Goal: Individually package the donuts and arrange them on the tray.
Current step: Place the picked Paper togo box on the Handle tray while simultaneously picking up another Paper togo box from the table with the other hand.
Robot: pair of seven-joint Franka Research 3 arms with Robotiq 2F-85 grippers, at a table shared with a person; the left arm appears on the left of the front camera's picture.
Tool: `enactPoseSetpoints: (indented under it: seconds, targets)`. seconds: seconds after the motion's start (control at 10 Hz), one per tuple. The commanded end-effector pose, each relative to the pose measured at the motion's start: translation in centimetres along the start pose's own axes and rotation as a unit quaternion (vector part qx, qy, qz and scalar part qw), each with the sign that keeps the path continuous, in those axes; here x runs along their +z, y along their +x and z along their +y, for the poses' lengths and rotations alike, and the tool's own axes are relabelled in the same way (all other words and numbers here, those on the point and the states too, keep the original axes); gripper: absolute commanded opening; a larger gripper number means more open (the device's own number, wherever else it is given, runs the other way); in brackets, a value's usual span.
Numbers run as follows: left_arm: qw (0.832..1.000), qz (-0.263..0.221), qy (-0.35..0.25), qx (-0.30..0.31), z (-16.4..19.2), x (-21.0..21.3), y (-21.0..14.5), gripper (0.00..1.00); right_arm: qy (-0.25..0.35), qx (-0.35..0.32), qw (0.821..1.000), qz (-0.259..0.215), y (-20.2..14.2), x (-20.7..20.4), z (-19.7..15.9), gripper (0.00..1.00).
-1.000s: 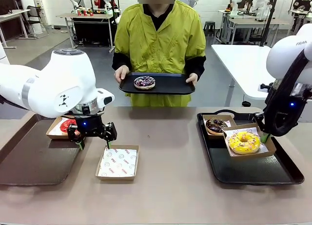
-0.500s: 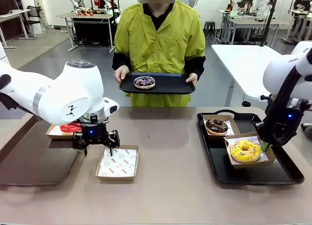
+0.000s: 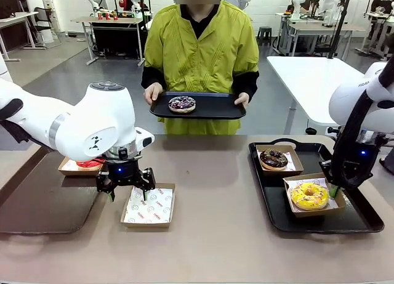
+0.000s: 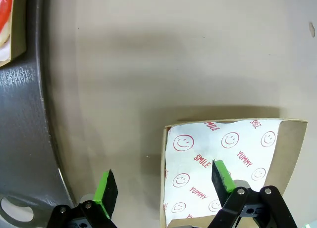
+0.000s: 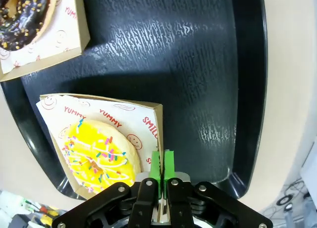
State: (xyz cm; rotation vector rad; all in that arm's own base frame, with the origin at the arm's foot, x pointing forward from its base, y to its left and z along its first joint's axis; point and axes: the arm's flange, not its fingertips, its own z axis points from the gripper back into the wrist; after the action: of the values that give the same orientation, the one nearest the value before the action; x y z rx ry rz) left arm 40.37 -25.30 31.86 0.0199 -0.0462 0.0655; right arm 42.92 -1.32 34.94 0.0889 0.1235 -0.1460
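While the left gripper (image 3: 127,193) hangs with fingers (image 4: 107,188) spread astride the empty paper-lined box's (image 3: 148,205) edge, the right gripper's (image 5: 162,164) fingers pinch the yellow donut's (image 3: 309,196) box wall on the black tray (image 3: 357,219). Chocolate donut (image 3: 274,158) boxed behind; red donut (image 3: 89,164) at desk's left; purple donut (image 3: 182,103) on person's tray (image 3: 215,108).

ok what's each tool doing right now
left tool: open, straddling the edge of the empty paper box.
right tool: shut on the yellow donut's box edge.
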Motion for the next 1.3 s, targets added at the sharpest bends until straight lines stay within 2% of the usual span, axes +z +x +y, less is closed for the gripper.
enactPoseSetpoints:
  seconds: [0.0,0.1,0.2,0.3,0.4,0.5,0.6,0.7,1.2]
  targets:
    - [1.0,0.011,-0.023,-0.018,-0.1,0.0,0.2,0.4,0.003,-0.005,1.0,0.005,1.0,0.1,-0.5,0.62]
    - [0.999,0.017,-0.029,-0.024,0.0,0.2,0.1,0.4,0.005,-0.007,1.0,0.006,1.1,0.1,-0.6,0.65]
    - [0.999,0.018,-0.034,-0.025,0.1,0.4,0.1,0.0,0.004,-0.009,1.0,0.007,1.1,0.2,-0.6,1.0]
    - [0.999,0.018,-0.038,-0.026,0.2,0.6,0.0,0.36,0.005,-0.01,1.0,0.006,1.1,0.3,-0.5,1.0]
    - [0.999,0.017,-0.042,-0.026,0.4,0.8,-0.1,0.0,0.005,-0.012,1.0,0.006,1.1,0.4,-0.6,1.0]
    - [0.999,0.015,-0.044,-0.025,0.6,1.1,-0.1,0.0,0.004,-0.015,1.0,0.007,1.1,0.4,-0.6,0.84]
    - [0.999,0.015,-0.044,-0.025,0.7,1.3,-0.2,0.0,0.004,-0.017,1.0,0.006,1.1,0.5,-0.6,0.95]
    - [0.999,0.016,-0.043,-0.024,0.7,1.3,-0.2,0.0,0.005,-0.017,1.0,0.007,1.1,0.5,-0.6,1.0]
    - [0.999,0.021,-0.042,-0.023,0.8,1.6,-0.1,0.0,0.009,-0.015,1.0,0.001,0.3,1.5,-0.8,1.0]
